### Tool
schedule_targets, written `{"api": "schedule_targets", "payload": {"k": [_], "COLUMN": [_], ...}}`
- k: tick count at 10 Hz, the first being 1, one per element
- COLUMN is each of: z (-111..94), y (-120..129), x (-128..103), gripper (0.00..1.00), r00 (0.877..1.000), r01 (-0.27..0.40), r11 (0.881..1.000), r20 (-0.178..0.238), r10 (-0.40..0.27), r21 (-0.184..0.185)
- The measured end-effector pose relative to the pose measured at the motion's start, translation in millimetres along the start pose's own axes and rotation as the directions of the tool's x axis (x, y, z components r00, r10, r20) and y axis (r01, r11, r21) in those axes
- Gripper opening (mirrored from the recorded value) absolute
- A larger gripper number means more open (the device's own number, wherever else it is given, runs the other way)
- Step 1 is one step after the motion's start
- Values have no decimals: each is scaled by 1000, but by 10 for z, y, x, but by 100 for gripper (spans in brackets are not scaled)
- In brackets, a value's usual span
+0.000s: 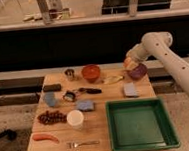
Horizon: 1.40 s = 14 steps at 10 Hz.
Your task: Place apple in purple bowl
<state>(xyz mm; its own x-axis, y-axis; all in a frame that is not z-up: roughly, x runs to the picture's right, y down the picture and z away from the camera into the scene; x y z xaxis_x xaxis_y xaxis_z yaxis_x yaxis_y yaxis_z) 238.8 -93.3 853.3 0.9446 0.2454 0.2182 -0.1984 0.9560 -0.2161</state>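
Note:
The purple bowl (138, 72) sits at the back right of the wooden table (100, 124). My gripper (130, 63) hangs just above the bowl's left rim, at the end of the white arm reaching in from the right. It is shut on the apple (129, 63), a small orange-yellow fruit that shows between the fingers and is held just over the bowl.
An orange-red bowl (91, 73), a metal cup (70, 74) and a pale yellow banana-like item (112, 79) lie at the back. A green tray (140, 123) fills the front right. A blue sponge (131, 89), white cup (75, 119), carrot (45, 137), fork (82, 143) and grapes (51, 117) lie around.

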Motion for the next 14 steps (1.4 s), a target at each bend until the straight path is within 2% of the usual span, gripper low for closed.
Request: {"api": "schedule_targets", "payload": {"k": [5,8,10,12,14], "z": [136,251,332,371,444], "y": [-64,-76,-91,-86,-117], "x": [144,246,236,260,309], "gripper": [4,4,4,4,4], "r00": [999,999,999,996,990], "r01": [-32,-20,5,45,78], "r11": [999,1000,1000,998,995], "r20": [-20,-50,-54,-78,-122], "r10": [32,20,-4,-41,-70], "r21": [-11,10,22,45,61]}}
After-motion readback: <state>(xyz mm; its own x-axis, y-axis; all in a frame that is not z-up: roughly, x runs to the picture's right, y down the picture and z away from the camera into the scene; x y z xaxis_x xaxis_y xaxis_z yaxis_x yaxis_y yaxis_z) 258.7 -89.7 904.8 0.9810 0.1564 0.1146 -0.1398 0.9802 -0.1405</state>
